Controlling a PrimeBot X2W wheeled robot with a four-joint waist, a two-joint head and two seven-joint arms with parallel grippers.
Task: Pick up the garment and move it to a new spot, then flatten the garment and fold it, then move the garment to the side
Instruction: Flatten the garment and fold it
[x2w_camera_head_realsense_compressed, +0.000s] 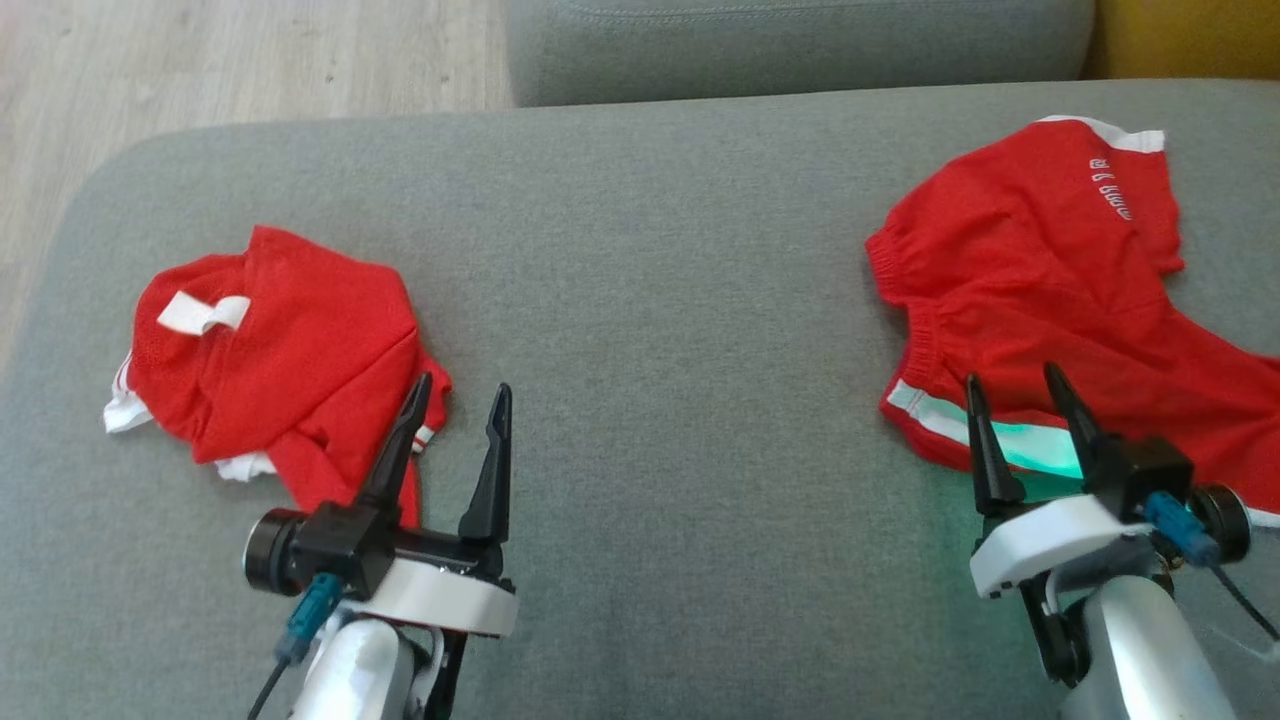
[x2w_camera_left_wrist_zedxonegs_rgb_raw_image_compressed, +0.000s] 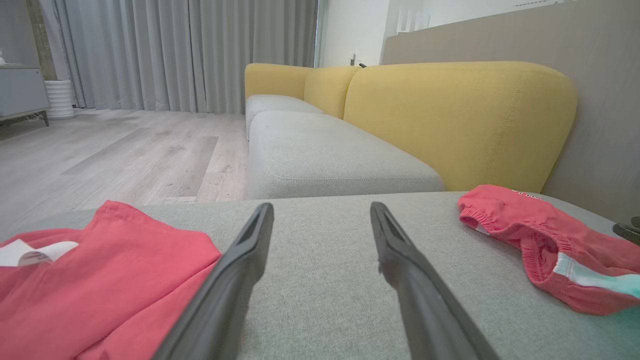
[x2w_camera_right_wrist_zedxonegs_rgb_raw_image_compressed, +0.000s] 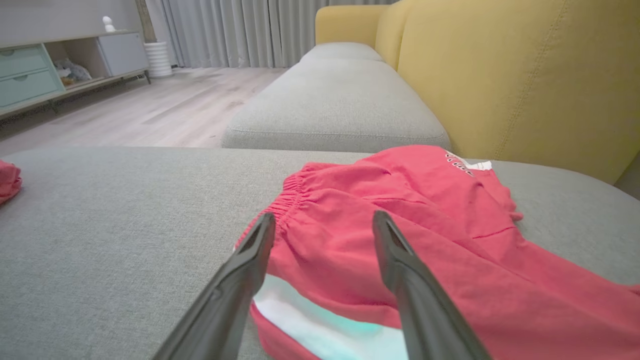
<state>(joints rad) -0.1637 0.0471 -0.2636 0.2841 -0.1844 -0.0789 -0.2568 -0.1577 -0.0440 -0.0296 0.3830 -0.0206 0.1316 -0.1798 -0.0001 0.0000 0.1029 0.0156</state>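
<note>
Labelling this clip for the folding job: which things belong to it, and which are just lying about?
Job: red shorts, right gripper open over their white stripe, left gripper open, grey cushion.
Lying about: crumpled red top (likely), yellow backrest, cabinet.

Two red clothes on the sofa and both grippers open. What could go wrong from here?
The shorts lie bunched, so the open right gripper hanging over their waistband might pinch several layers at once and leave them hard to flatten. The left gripper sits close beside the red shirt; a careless sweep could snag it and drag it across the sofa cushion.
</note>
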